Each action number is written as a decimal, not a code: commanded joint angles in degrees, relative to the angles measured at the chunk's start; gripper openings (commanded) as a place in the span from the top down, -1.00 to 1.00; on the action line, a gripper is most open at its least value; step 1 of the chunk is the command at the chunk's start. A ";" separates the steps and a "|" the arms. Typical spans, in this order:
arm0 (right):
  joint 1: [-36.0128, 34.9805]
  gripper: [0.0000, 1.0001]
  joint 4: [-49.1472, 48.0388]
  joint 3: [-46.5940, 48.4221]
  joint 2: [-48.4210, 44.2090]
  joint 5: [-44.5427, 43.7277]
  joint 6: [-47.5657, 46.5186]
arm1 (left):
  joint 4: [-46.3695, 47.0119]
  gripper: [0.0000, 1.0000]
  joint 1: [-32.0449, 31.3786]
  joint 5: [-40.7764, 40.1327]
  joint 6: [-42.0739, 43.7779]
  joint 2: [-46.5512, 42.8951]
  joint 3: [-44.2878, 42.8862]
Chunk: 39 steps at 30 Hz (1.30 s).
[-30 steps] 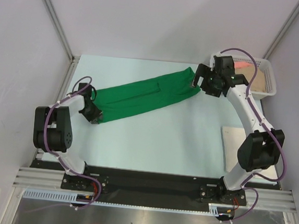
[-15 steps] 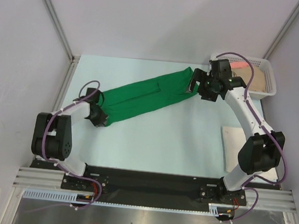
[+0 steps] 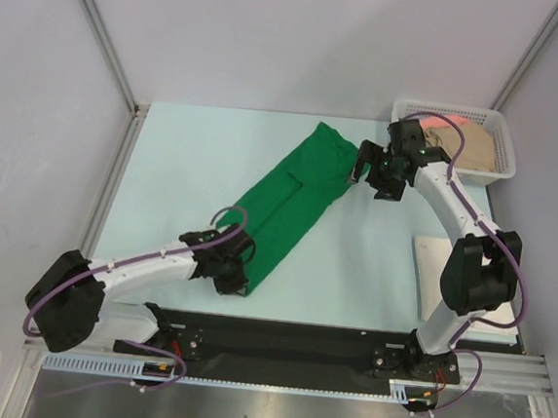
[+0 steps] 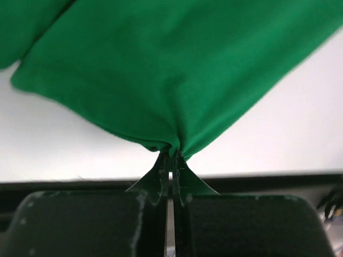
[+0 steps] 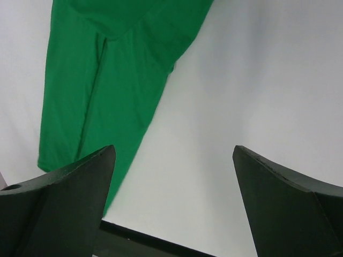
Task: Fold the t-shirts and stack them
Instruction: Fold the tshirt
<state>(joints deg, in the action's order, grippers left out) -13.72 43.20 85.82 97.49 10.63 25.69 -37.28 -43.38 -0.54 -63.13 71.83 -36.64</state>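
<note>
Green cloth is what's being worked on right now. One green t-shirt (image 3: 284, 205) is laid out as a long narrow band running diagonally across the table (image 3: 186, 152), with its far end up near the middle back and its near end down by the front edge. That near end is pinched by the left gripper (image 4: 171, 158), jaws fully closed on a bunched bit of hem. The right gripper (image 3: 364, 167) is held wide open with nothing in it, just beside the shirt's far end.

The folding step looks to be under way, with the lengthwise fold made and the crosswise one not yet done. Next, the far end probably needs to be grabbed by the right gripper, so both ends can be brought together without the band being twisted.

Counted:
- one green shirt on the table
- one cream-white folded piece (image 3: 437, 272) by the right arm
- one basket (image 3: 507, 151), with one tan shirt (image 3: 475, 143) and one salmon-pink shirt (image 3: 453, 120) visible in it

No dark blue one can be made out.
</note>
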 commanded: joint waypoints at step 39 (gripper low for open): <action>-1.58 -0.05 -14.46 24.74 34.42 -26.80 1.99 | 6.77 -0.25 16.56 5.72 40.10 25.20 -45.81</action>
<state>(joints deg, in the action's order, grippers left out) -15.55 30.37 107.31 129.54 -11.60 26.79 -31.86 -27.86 4.69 -25.82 98.21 -82.15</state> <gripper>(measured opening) 0.546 0.625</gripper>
